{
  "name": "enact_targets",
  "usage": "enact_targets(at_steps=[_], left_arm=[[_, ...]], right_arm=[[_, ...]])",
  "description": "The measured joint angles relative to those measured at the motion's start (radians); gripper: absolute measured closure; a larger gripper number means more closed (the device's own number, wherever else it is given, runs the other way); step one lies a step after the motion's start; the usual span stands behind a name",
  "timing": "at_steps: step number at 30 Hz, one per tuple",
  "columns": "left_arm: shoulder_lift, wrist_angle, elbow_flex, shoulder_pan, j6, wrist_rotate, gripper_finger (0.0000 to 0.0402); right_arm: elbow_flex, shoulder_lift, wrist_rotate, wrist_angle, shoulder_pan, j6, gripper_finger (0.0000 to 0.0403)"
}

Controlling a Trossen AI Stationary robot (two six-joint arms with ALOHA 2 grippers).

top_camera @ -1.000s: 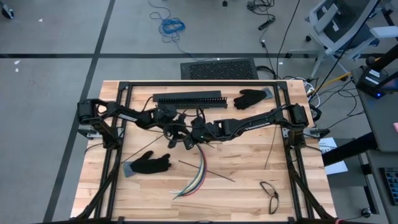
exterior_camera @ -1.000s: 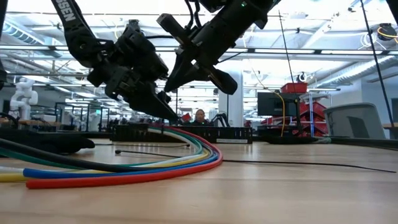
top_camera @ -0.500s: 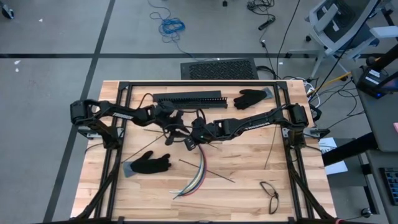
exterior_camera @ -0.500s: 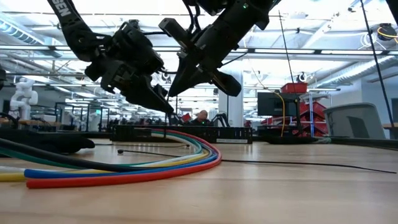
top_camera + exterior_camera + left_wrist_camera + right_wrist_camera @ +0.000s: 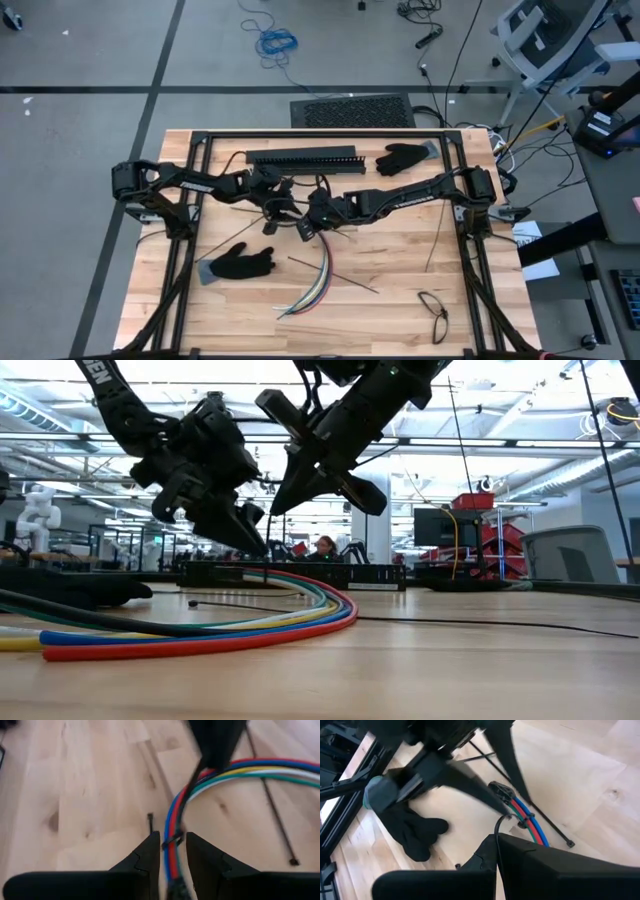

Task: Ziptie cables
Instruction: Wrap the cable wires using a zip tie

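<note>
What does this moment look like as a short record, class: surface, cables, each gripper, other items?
surface: wooden table
cables: coloured bundle curving across the table centre
left gripper: above the bundle's upper end, fingers straddling the cables
right gripper: shut, beside the left one, thin black strip at its tip
other items: two black gloves, slotted bar, eyeglasses

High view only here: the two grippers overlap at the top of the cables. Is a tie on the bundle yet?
Observer: Yes, the left wrist view shows a thin black tie wrapped round the cables.
Operator: What's the right gripper doing?
Observer: The right gripper is shut on a thin black strip that curls toward that tie.
Operator: And the left?
Observer: The left gripper sits at the tie, raised off the table in the low view.
</note>
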Motion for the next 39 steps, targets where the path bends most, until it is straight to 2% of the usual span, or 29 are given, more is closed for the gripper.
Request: enact_targets(at_steps=[13, 26, 32, 39], left_arm=[[0.006, 0.001, 0.000, -0.007, 0.102, -0.020, 0.0311], [-0.001, -0.076, 0.000, -0.011, 0.098, 0.018, 0.0311], [-0.104, -0.186, 0.000, -0.037, 0.099, 0.077, 0.0311], [-0.219, -0.383, -0.001, -0.086, 0.107, 0.089, 0.0311]], right_arm=[[0.000, 0.000, -0.032, 0.060, 0.001, -0.008, 0.0403], [0.000, 0.001, -0.120, 0.105, 0.035, -0.011, 0.0403], [0.000, 0.001, -0.136, 0.115, 0.057, -0.008, 0.0403], [0.000, 0.001, -0.188, 0.125, 0.102, 0.009, 0.0403]])
